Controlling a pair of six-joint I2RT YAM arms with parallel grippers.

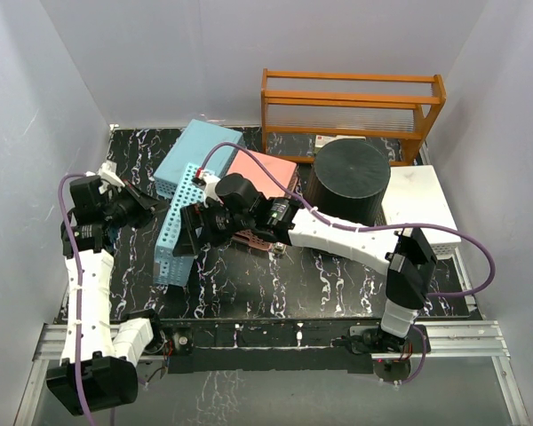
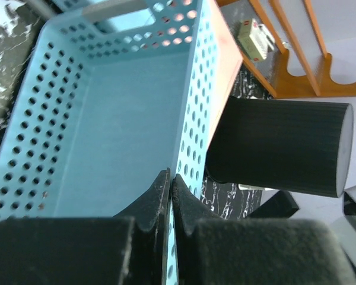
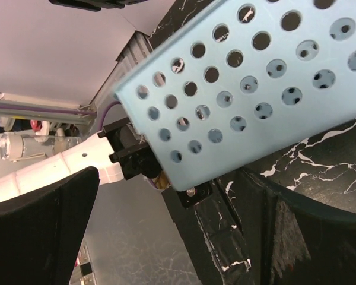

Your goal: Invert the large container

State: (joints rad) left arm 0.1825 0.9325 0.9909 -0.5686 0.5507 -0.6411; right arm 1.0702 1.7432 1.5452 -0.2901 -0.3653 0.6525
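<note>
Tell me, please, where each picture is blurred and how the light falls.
Top external view: even, soft light, faint shadows, all sharp; the black bin is dark, with little detail. Left wrist view: the left fingers are blurred, the blue basket sharp. Right wrist view: the right fingers are dark and soft.

Top view: your right tool [image 1: 194, 232] mostly in view, in front of perforated blue basket [image 1: 179, 226]. Pink basket [image 1: 262, 170]: near part covered by right arm. Black bin [image 1: 351, 177]: foot of near wall hidden by same arm. Left wrist view: blue basket cut off at top and left edges; white device [image 2: 252, 38] label too small to read. Right wrist view: fingers [image 3: 41, 231] blurred, cut off at bottom edge.
</note>
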